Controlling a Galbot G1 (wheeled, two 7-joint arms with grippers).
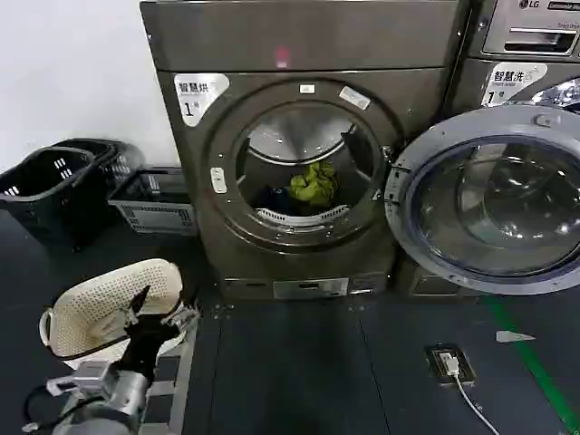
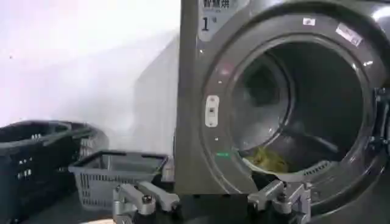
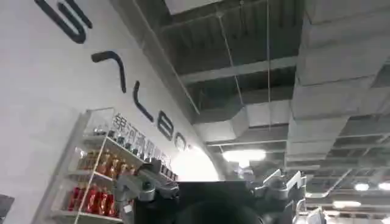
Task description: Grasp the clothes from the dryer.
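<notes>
Our left end effector (image 1: 138, 306) hovers spread and empty over a white basket (image 1: 91, 304); ahead of it, we see the clothes (image 1: 313, 184) inside the dryer (image 1: 299, 136) drum, door (image 1: 489, 208) open.

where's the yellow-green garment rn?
Head view: the yellow-green garment lies inside the open dryer drum, low and right of centre, with the dark blue garment just to its left.

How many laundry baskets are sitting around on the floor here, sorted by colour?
Black baskets: 2
Grey basket: 1
White basket: 1
Total: 4
</notes>
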